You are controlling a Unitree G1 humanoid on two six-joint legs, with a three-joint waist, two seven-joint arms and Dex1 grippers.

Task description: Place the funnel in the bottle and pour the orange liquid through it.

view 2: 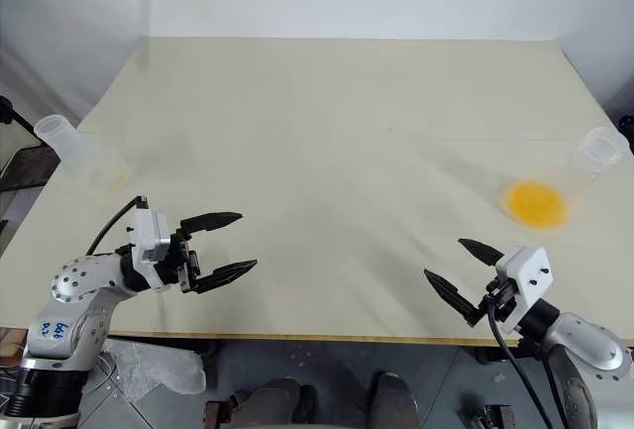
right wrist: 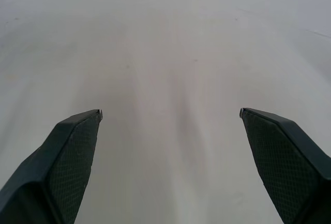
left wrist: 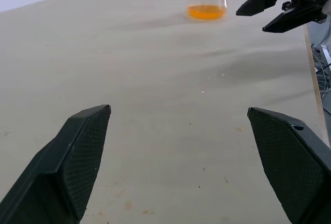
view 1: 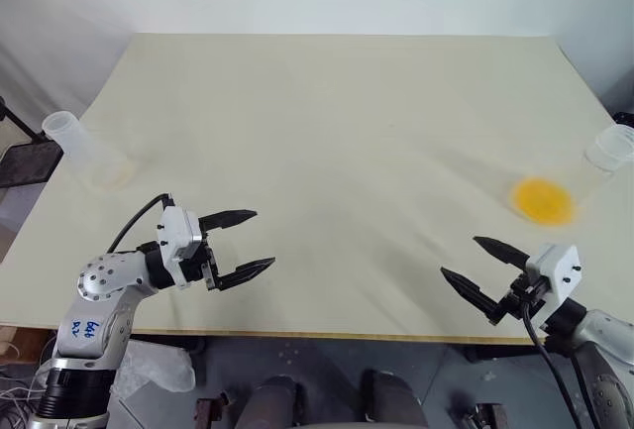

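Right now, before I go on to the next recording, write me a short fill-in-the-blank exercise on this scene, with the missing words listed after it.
1. The flask near the table's right edge holds a little liquid coloured ____.
2. The empty bottle stands by the table's ____ edge.
3. The left gripper and the right gripper both have their fingers ____.
4. Both grippers hold ____.

Missing words: orange; left; open; nothing

Table layout — two vessels at opposite edges

You have the bottle [view 1: 91, 155] on the table [view 1: 337, 122] at its left edge, and the flask [view 1: 570, 186] holding the orange liquid [view 1: 542, 201] at the right edge — well apart.
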